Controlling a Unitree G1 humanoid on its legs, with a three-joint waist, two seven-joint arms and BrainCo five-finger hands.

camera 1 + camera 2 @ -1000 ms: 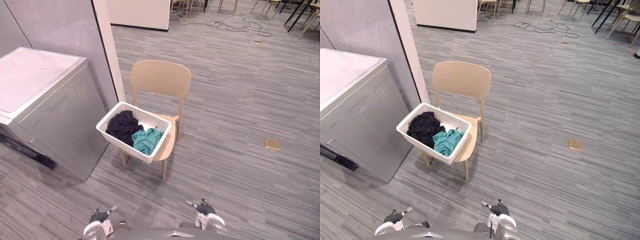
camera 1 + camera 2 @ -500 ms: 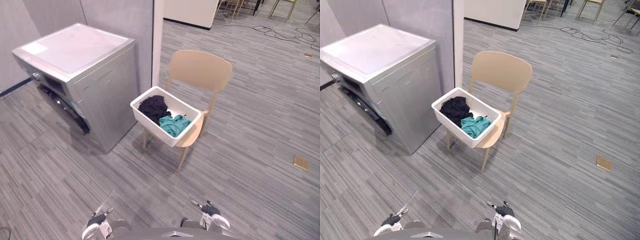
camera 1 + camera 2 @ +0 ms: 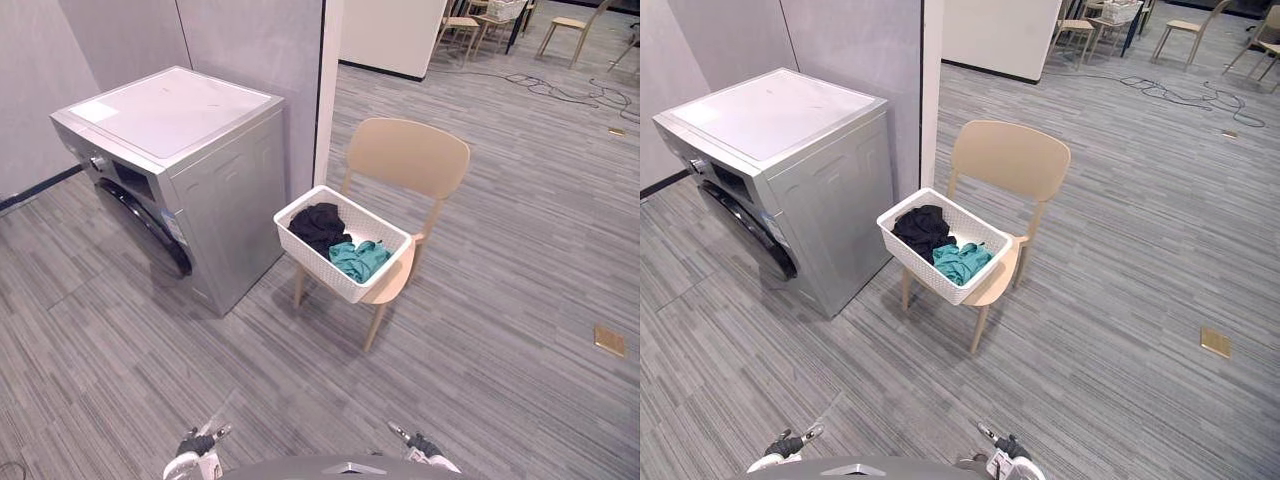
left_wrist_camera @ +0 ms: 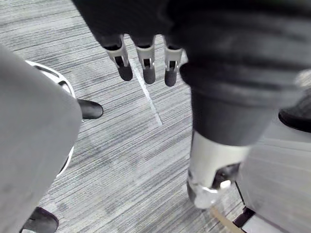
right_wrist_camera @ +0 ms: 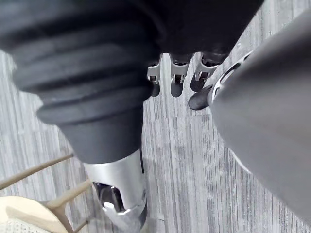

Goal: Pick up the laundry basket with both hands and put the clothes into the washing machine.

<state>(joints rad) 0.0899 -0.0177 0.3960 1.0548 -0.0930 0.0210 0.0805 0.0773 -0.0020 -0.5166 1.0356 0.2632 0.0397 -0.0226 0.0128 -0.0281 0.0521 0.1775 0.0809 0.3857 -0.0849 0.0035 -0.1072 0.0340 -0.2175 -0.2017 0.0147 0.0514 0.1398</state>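
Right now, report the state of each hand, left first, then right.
Left hand: open, fingers hanging relaxed, holding nothing.
Right hand: open, fingers hanging relaxed, holding nothing.

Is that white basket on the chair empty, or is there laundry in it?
Partly filled: the laundry basket holds a black garment and a teal one, with bare white bottom showing beside them.

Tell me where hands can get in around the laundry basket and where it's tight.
Open floor borders the near long side of the laundry basket, and its end away from the washing machine is free. Tight: the corner beside the washing machine and the far side facing the chair back. The machine's top is bare.
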